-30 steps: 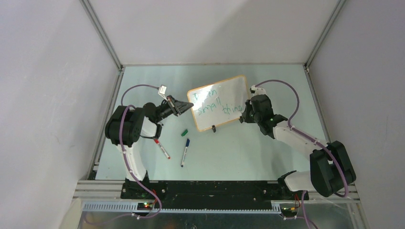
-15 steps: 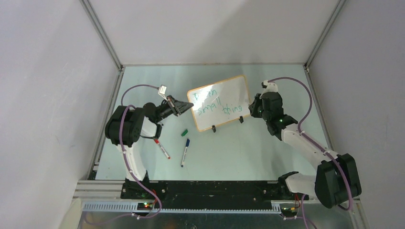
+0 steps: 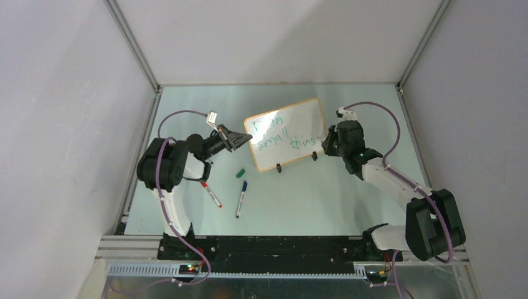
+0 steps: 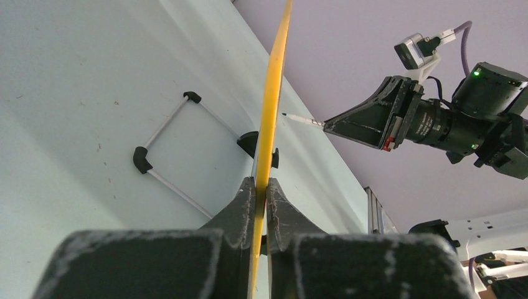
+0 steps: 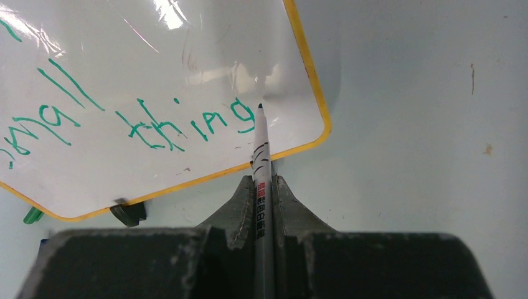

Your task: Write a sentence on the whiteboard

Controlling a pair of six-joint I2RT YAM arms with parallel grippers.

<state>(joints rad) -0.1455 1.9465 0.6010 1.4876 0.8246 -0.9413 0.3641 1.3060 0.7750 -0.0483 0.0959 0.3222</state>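
The whiteboard (image 3: 292, 124), white with an orange frame, stands tilted at mid-table. My left gripper (image 3: 246, 137) is shut on its left edge; in the left wrist view the frame (image 4: 272, 112) runs edge-on between the closed fingers (image 4: 241, 208). The sentence (image 5: 187, 128) is in green; "small" and "thing" are readable in the right wrist view. My right gripper (image 5: 261, 184) is shut on a marker (image 5: 261, 156). Its tip points at the board just right of the "g". From the left wrist view the tip (image 4: 285, 115) looks slightly off the surface.
A red marker (image 3: 212, 195), a blue marker (image 3: 241, 198) and a green cap (image 3: 240, 173) lie on the table in front of the board's left side. Black clip feet (image 3: 279, 168) hold the board's lower edge. Enclosure walls ring the table.
The right gripper drew back to the right, off the board, then came back in toward its lower right corner. The left gripper and board have not moved.
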